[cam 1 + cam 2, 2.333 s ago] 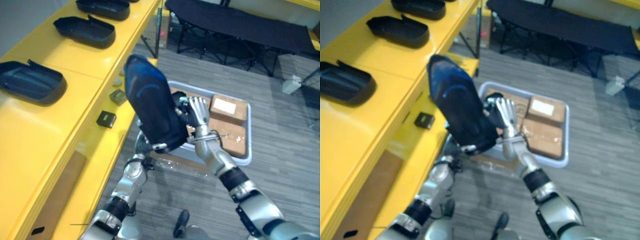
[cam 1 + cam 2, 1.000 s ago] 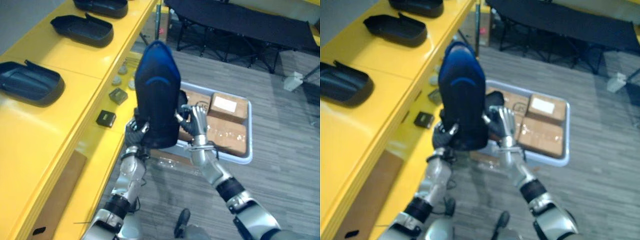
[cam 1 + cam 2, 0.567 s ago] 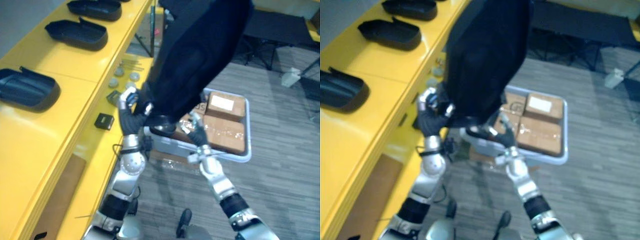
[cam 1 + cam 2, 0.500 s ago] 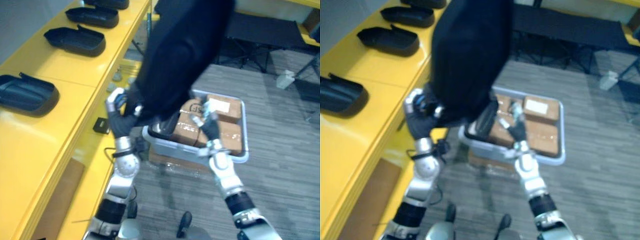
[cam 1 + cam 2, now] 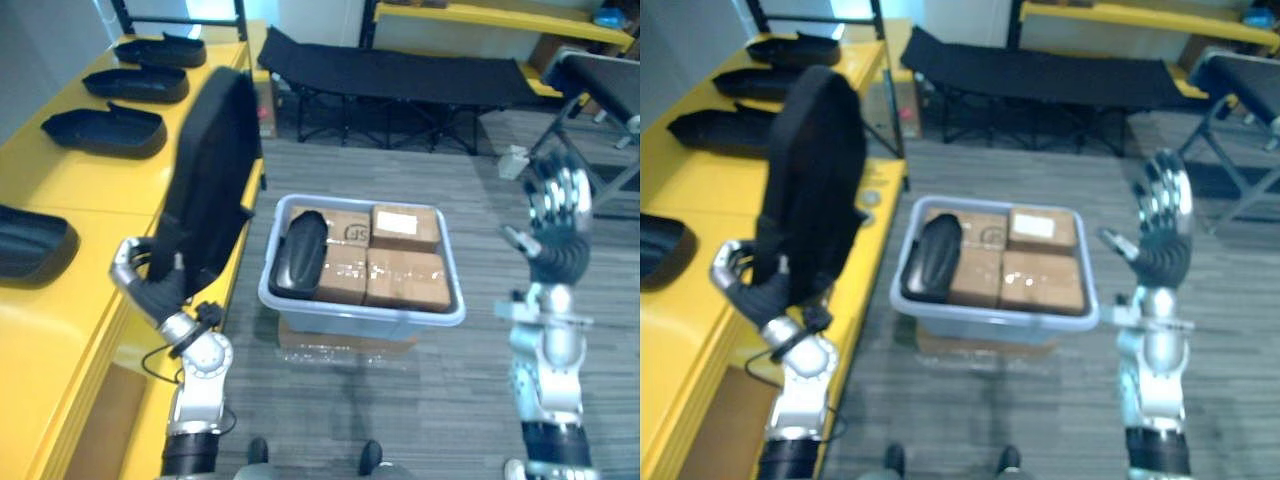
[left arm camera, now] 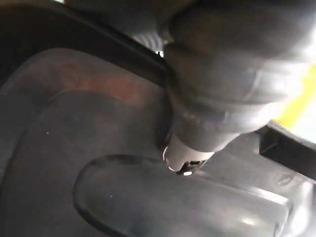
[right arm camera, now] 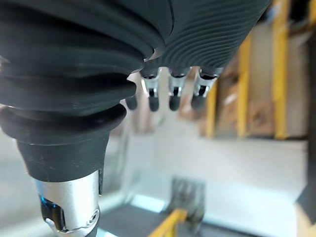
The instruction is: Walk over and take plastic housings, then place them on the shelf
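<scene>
The left hand clamps its fingers round the lower end of 1 black plastic housing, which stands tall and upright above it, beside the yellow shelf. The right hand, well apart, is raised with fingers spread, empty. Held by 1 end, the top-heavy housing could tip or slip out, or clip the shelf edge

Left robot hand curled, right splayed
</scene>
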Motion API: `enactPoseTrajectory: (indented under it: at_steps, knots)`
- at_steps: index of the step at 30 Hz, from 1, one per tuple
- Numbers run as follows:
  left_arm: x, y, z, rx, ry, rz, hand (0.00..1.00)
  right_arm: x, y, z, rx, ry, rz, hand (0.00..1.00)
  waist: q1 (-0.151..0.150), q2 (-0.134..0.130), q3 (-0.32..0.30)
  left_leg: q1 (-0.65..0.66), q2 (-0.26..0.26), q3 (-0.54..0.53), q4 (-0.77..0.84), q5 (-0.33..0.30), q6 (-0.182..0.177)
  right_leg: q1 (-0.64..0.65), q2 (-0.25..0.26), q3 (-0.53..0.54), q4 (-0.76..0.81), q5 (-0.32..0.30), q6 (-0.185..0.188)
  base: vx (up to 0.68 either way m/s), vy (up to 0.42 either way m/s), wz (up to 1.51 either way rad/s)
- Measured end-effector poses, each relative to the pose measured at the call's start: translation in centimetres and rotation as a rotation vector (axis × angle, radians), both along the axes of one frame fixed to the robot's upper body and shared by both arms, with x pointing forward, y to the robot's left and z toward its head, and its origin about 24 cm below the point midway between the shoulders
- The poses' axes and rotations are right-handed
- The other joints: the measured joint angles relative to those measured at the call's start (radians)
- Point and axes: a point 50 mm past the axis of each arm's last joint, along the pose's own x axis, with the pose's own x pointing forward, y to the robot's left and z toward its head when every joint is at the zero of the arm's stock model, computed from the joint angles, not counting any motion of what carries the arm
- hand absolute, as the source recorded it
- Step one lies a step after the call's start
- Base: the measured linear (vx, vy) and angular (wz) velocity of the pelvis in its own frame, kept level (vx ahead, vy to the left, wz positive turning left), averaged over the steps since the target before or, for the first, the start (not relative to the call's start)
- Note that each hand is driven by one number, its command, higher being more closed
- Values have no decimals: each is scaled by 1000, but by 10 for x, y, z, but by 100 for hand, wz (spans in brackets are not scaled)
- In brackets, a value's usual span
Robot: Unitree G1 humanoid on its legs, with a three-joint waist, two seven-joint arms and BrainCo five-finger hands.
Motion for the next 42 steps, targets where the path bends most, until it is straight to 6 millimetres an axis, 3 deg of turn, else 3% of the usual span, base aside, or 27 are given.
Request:
enactPoseTrajectory:
  at_steps: [3, 5, 9, 14, 22, 26, 28, 31, 32, 36, 38, 42]
  knots:
    - [-19, 6, -14, -82, -4, -16, 100, -17, 9, -46, 112, 183, -32, 0, 1, 16, -10, 0, -2, -2, 0, 0, 0, 1, -3, -3, 0, -2, -1, 0, 0, 0]
    - [-30, 14, -14, -120, -21, -64, 100, -19, 8, -58, 161, 222, -49, 0, 2, 26, -17, -1, -4, -5, 0, 0, 0, 3, -7, -7, 0, -2, -1, -21, 12, 5]
    - [-42, 21, -4, -139, -105, -154, 100, -19, 6, -59, 188, 226, -75, 0, 10, 46, -49, -4, -8, -18, 0, 0, 0, 5, -14, -17, 0, -5, 2, -11, 0, 9]
    - [-45, 20, 11, -99, -171, -218, 100, -17, 8, -65, 208, 254, -98, 0, 21, 49, -68, -1, -13, -34, 0, 0, 0, 20, -19, -35, 0, -10, 8, -7, 2, 10]
    - [-60, 38, 22, -53, -174, -109, 100, -4, 16, -66, 190, 246, -10, 0, 41, 50, -81, -35, -26, -111, 0, 6, 1, 38, -22, -113, 1, -19, 11, 5, -8, 27]
    - [-87, 63, 29, 4, -161, 49, 100, 17, 49, -63, 143, 266, 147, 0, 117, 50, -83, -47, -43, -191, 0, 9, 2, 79, -28, -194, 1, -39, 21, 21, -30, 62]
    - [-107, 74, 25, 24, -107, 129, 100, 31, 75, -63, 87, 292, 249, 0, 175, 50, -85, -57, -54, -239, 0, 11, 3, 101, -33, -245, 1, -48, 28, 30, -39, 67]
    - [-126, 81, 17, 8, -49, 181, 100, 39, 99, -64, 16, 326, 334, 0, 228, 45, -92, -73, -73, -296, 0, 15, 7, 118, -39, -303, 10, -62, 38, 41, -32, 70]
    - [-140, 82, 11, -8, -8, 214, 100, 43, 114, -65, -32, 353, 373, 0, 260, 43, -92, -79, -85, -333, 0, 16, 8, 134, -43, -348, 14, -66, 38, 41, -3, 66]
    - [-157, 81, 3, -45, 38, 207, 100, 47, 123, -66, -81, 378, 388, 0, 292, 35, -87, -94, -101, -382, 12, 17, 10, 144, -53, -398, 40, -77, 34, 23, 13, 47]
    - [-162, 82, 2, -63, 37, 192, 100, 47, 121, -67, -82, 393, 376, 0, 302, 14, -82, -105, -109, -390, 24, 16, 12, 143, -65, -402, 53, -91, 39, -7, 14, 14]
    - [-162, 81, 1, -81, 31, 162, 100, 46, 119, -69, -84, 408, 361, 0, 291, 4, -56, -121, -123, -396, 57, -3, 17, 143, -72, -413, 87, -121, 35, -27, 4, 8]
